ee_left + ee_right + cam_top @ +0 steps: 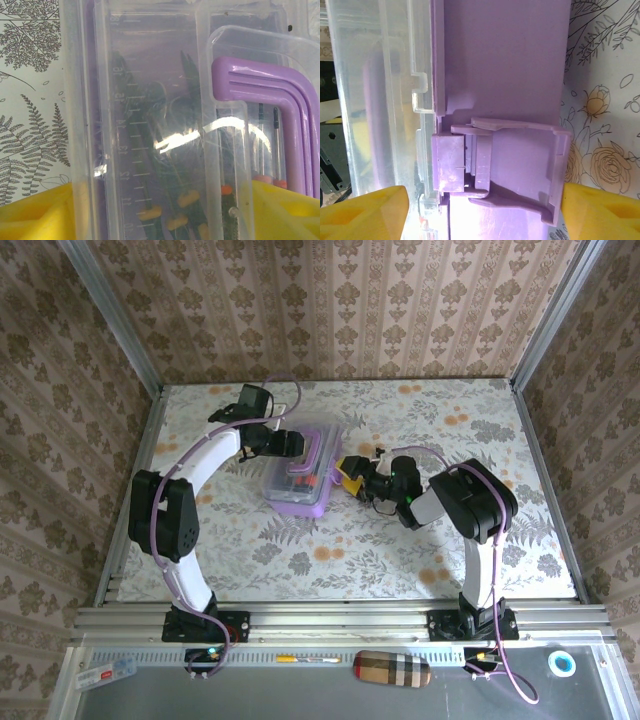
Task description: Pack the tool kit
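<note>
The tool kit box lies on the table with its clear lid down and its purple handle flat on top. Through the lid I see dark screwdrivers with yellow and orange collars. My left gripper grips the lid at the box's far left end. Up close, the left gripper is closed on the lid, its yellow fingertips wide apart with part of the lid between them. My right gripper is at the box's right side. In the right wrist view it is open, straddling the purple latch, which stands swung out from the box.
The floral tablecloth has free room in front of and to the right of the box. Patterned walls and metal posts close in the table. A plaid case and a tape roll lie on the near ledge behind the arm bases.
</note>
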You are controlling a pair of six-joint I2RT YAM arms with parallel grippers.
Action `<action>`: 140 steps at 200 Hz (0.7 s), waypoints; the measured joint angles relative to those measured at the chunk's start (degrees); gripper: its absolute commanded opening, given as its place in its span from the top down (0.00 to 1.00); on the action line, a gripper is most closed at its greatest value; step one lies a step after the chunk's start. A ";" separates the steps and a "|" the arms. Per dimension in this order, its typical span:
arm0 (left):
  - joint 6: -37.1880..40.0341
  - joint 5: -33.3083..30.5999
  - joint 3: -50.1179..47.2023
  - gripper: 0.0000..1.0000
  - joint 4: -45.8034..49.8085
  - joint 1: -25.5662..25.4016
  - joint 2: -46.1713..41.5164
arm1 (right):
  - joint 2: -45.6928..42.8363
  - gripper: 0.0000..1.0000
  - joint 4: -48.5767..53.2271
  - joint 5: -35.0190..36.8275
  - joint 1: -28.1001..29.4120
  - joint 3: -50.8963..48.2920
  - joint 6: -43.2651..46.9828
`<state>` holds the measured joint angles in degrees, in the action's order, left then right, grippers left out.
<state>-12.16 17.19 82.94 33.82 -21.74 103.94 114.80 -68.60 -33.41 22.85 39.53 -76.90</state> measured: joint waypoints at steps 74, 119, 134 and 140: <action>0.00 -0.26 0.37 0.46 0.44 -0.15 0.22 | -0.48 0.29 -0.33 -0.02 -0.72 -0.70 -0.04; 0.02 -0.70 0.63 0.46 0.76 -0.35 0.28 | -4.22 0.32 3.52 0.07 -1.33 -1.66 1.14; 0.02 -0.92 0.81 0.46 0.90 -0.42 0.37 | -5.31 0.32 4.76 0.15 -1.49 -1.79 1.77; 0.00 -1.25 0.87 0.46 0.87 -0.52 0.42 | -5.62 0.32 5.09 0.26 -1.55 -1.79 2.05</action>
<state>-12.16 15.94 83.81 34.70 -22.26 104.36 109.19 -63.51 -33.15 21.30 37.74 -74.85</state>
